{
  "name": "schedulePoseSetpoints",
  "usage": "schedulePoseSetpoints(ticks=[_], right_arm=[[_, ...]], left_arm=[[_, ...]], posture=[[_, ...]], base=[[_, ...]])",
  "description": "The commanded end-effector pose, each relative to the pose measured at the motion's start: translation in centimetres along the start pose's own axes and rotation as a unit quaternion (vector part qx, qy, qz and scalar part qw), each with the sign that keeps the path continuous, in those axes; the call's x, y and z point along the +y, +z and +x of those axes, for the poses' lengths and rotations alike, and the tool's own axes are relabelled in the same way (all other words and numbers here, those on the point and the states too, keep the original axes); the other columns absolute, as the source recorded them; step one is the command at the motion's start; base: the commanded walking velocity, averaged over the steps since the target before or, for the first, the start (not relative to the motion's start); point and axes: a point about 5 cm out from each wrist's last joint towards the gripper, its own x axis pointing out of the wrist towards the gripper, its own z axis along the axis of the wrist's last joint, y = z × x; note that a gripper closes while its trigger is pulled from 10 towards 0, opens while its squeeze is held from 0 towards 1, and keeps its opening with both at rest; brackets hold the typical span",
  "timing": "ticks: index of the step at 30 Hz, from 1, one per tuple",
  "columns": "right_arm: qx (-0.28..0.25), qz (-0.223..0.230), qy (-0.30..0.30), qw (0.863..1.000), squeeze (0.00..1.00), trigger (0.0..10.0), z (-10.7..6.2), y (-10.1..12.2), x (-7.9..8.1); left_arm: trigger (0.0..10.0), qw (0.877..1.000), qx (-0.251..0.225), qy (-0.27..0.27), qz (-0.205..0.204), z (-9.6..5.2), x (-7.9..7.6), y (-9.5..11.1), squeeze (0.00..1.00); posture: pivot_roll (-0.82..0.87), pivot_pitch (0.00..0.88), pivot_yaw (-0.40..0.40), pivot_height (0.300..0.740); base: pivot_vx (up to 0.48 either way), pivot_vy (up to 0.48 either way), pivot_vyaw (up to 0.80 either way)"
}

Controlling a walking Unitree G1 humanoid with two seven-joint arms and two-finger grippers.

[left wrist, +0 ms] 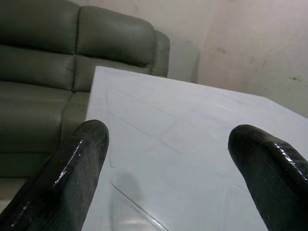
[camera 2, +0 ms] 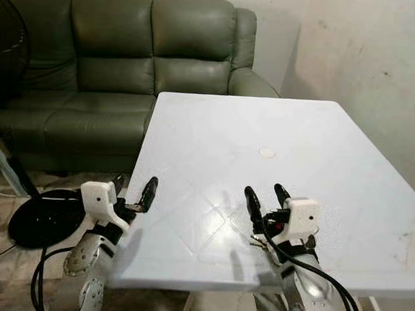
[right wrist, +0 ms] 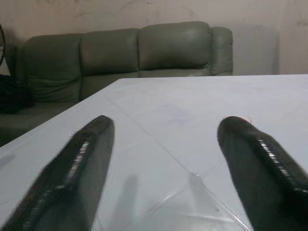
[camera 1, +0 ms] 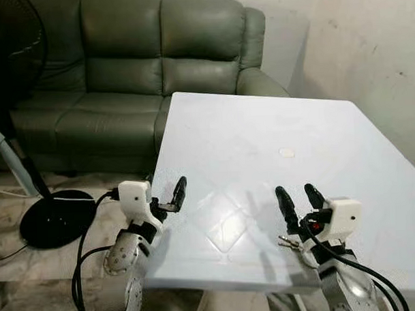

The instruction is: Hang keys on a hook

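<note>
**Both grippers spread over white table, keys under R wrist**

Far left: black pedestal fan [camera 1: 14, 80], round base on floor, in front of green leather sofa [camera 1: 143, 69] along back wall.

L gripper [camera 1: 173, 196] sits at table's left edge, near front corner, fingers pointing fwd over the top. L wrist view: its two black fingers [left wrist: 72, 173] well apart, nothing btwn them, just bare tabletop and sofa beyond.

White table [camera 1: 261, 133] takes the middle; glossy top w/ faint diamond pattern near front. Small pale round spot [camera 1: 286, 153] on it, mid-table, well ahead of R gripper; can't tell what it is.

R gripper [camera 1: 299, 196] over front part of table, right of centre, fingers angled up and fwd. R wrist view: fingers [right wrist: 82, 163] wide apart, empty gap, tabletop below.

Keys [camera 1: 289, 243]: small metallic bunch on table just beside/under R wrist, behind the fingertips, near front edge. Whether wrist touches them – can't tell.

Right: bare stained wall [camera 1: 374, 47].
</note>
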Motion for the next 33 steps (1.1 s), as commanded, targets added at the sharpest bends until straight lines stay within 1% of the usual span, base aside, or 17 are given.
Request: schedulePoseSetpoints(ticks=[1,6,7,9,10,11,12,15,18,19,23,25,33], right_arm=[[-0.006,-0.004,-0.004,1.000,1.00,10.0,-0.1,0.4,-0.4],[-0.006,-0.003,-0.009,1.000,1.00,10.0,-0.2,0.4,-0.4],[-0.001,-0.014,-0.016,1.000,1.00,10.0,-0.2,0.4,-0.6],[0.003,-0.023,-0.025,0.999,1.00,10.0,-0.2,0.3,-0.7],[0.005,-0.025,-0.027,0.999,0.76,10.0,-0.2,0.3,-0.8],[0.007,-0.026,-0.028,0.999,0.76,10.0,-0.2,0.2,-0.8],[0.010,-0.027,-0.029,0.999,0.00,10.0,-0.2,0.2,-0.9],[0.014,-0.023,-0.035,0.999,0.00,10.0,-0.3,0.1,-1.0],[0.013,-0.032,-0.056,0.998,0.00,10.0,-0.5,0.1,-1.5],[0.018,-0.031,-0.081,0.996,0.00,10.0,-1.2,-0.3,-2.3],[0.021,-0.025,-0.087,0.996,0.00,10.0,-1.5,-0.5,-2.5],[0.023,-0.027,-0.092,0.995,0.00,10.0,-2.4,-0.8,-3.0],[0.019,-0.026,-0.080,0.996,0.00,10.0,-2.6,-0.7,-2.5]], left_arm=[[10.0,1.000,-0.001,-0.016,0.004,0.1,-0.6,0.2,0.00],[10.0,1.000,0.001,-0.023,0.006,0.1,-0.7,0.2,0.00],[10.0,0.999,0.006,-0.039,0.009,0.0,-1.1,0.0,0.00],[10.0,0.999,0.008,-0.052,0.012,-0.1,-1.5,-0.1,0.00],[10.0,0.998,0.011,-0.064,0.018,-0.1,-1.8,-0.2,0.00],[10.0,0.997,0.013,-0.072,0.022,-0.2,-2.0,-0.2,0.00],[10.0,0.996,0.016,-0.086,0.032,-0.2,-2.4,-0.3,0.00],[10.0,0.992,0.023,-0.116,0.038,-0.5,-3.3,-0.7,0.00],[10.0,0.988,0.025,-0.149,0.037,-0.7,-4.5,-0.8,0.00],[10.0,0.986,0.028,-0.164,0.028,-0.8,-5.2,-0.9,0.00],[10.0,0.984,0.031,-0.171,0.041,-0.9,-5.4,-1.0,0.00],[10.0,0.981,0.035,-0.185,0.041,-0.9,-5.8,-1.2,0.00],[10.0,0.981,0.036,-0.187,0.047,-1.0,-5.6,-1.2,0.00]], posture=[[0.01,0.031,-0.061,0.740],[0.01,0.033,-0.059,0.740],[0.01,0.037,-0.057,0.740],[0.01,0.037,-0.057,0.740],[0.01,0.041,-0.057,0.740],[0.01,0.041,-0.057,0.740],[0.01,0.043,-0.057,0.740],[0.01,0.043,-0.057,0.740],[0.00,0.045,-0.055,0.740],[-0.01,0.043,-0.050,0.740],[-0.01,0.043,-0.050,0.740],[-0.02,0.047,-0.045,0.740],[-0.03,0.035,-0.037,0.740]], base=[[0.000,0.000,0.00],[0.000,0.000,0.00],[0.000,0.000,0.00],[0.000,0.000,0.00],[0.000,0.000,0.00],[0.000,0.000,0.00],[0.000,0.000,0.00],[0.000,0.000,0.00],[0.000,0.000,0.00],[0.000,0.000,0.00],[0.000,0.000,0.00],[0.000,0.000,0.00],[0.000,0.000,0.00]])
